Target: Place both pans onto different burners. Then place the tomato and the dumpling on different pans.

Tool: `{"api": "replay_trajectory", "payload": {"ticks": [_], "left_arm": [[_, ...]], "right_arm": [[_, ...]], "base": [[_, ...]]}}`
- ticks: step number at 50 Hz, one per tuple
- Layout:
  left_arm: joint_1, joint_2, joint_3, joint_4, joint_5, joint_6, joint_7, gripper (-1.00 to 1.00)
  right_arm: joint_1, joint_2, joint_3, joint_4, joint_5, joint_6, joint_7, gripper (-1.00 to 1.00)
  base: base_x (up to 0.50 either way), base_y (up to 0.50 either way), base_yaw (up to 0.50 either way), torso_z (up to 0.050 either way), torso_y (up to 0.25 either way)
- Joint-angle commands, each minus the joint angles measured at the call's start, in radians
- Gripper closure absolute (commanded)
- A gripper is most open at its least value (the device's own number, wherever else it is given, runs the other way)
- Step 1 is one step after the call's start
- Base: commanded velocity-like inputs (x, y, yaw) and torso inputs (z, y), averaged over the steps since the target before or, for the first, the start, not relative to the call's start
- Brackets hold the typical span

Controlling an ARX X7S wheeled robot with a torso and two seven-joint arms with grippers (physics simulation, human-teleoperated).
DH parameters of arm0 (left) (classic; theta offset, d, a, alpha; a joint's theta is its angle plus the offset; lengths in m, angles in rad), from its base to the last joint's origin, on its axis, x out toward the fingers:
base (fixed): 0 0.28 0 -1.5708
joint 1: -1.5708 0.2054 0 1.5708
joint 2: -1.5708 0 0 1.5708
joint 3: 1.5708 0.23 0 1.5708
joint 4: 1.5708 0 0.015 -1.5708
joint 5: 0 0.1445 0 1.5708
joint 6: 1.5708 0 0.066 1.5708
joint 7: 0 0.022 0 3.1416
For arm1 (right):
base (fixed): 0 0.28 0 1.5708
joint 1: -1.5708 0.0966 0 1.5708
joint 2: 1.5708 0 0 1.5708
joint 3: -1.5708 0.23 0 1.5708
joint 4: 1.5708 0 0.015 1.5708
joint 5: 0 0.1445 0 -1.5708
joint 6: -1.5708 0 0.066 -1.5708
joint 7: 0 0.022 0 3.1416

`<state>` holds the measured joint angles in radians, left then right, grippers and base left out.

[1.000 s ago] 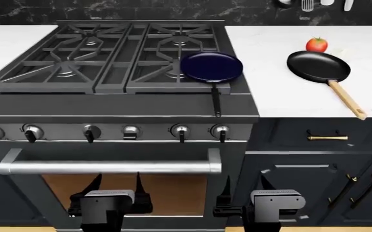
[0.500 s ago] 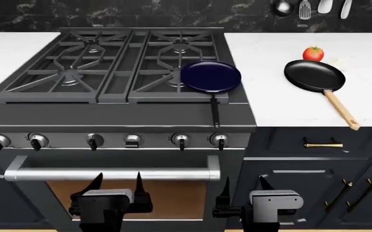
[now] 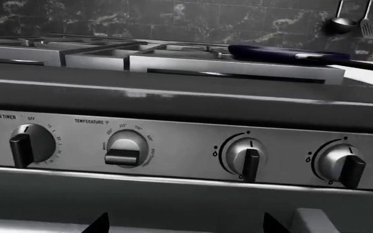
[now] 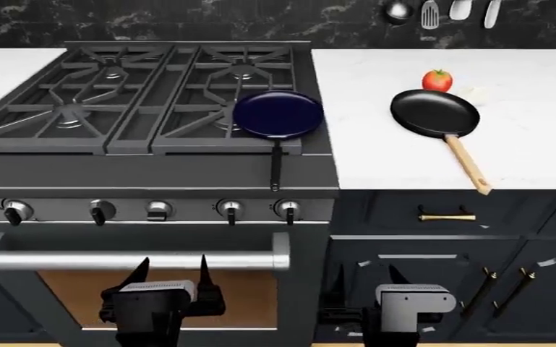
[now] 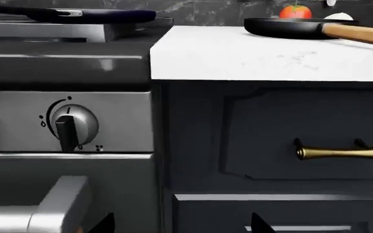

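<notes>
On near right burner (image 4: 229,119): blue pan (image 4: 278,114), handle toward near edge. On counter (image 4: 548,137) right of stove (image 4: 152,170): black pan (image 4: 434,113), wooden handle toward near right. Just beyond it: tomato (image 4: 437,80); dumpling (image 4: 473,92) close by on right. Low: left gripper before oven door and right gripper (image 4: 366,275) before cabinets right of it, fingers spread apart, holding nothing.

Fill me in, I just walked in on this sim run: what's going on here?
Nothing is being handled at the moment. The left hand hangs low in front of the oven and the right hand in front of the cabinets right of it, both open and empty. The blue pan already sits on the stove's front right burner. The black pan is on the counter, with the tomato and the dumpling just behind it.
</notes>
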<state>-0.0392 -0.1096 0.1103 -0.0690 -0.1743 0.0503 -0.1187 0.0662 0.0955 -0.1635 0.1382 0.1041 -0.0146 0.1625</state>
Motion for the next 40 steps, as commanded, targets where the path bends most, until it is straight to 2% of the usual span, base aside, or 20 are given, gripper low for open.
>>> {"api": "replay_trajectory", "payload": {"ticks": [1,31,35,40], "left_arm": [[0.000,-0.005,0.012,-0.008,-0.003,0.015,-0.017,-1.00],[-0.006,-0.037,0.014,0.035,-0.057,-0.017,-0.045,-1.00],[-0.003,-0.076,0.002,0.141,-0.094,-0.142,-0.059,-1.00],[-0.015,-0.193,-0.019,0.446,-0.235,-0.508,-0.078,-1.00]], "right_arm": [[0.003,0.008,-0.007,0.009,0.026,-0.001,0.007,-1.00],[0.007,0.035,-0.034,-0.011,0.046,0.009,0.038,-1.00],[-0.008,0.059,-0.022,-0.111,0.062,0.087,0.052,-1.00],[-0.024,0.140,-0.015,-0.378,0.093,0.360,0.071,-1.00]], "base": [[0.00,-0.50,0.00,0.000,0.000],[0.00,-0.48,0.00,0.000,0.000],[0.00,0.00,0.00,0.000,0.000],[0.00,0.00,0.00,0.000,0.000]]}}
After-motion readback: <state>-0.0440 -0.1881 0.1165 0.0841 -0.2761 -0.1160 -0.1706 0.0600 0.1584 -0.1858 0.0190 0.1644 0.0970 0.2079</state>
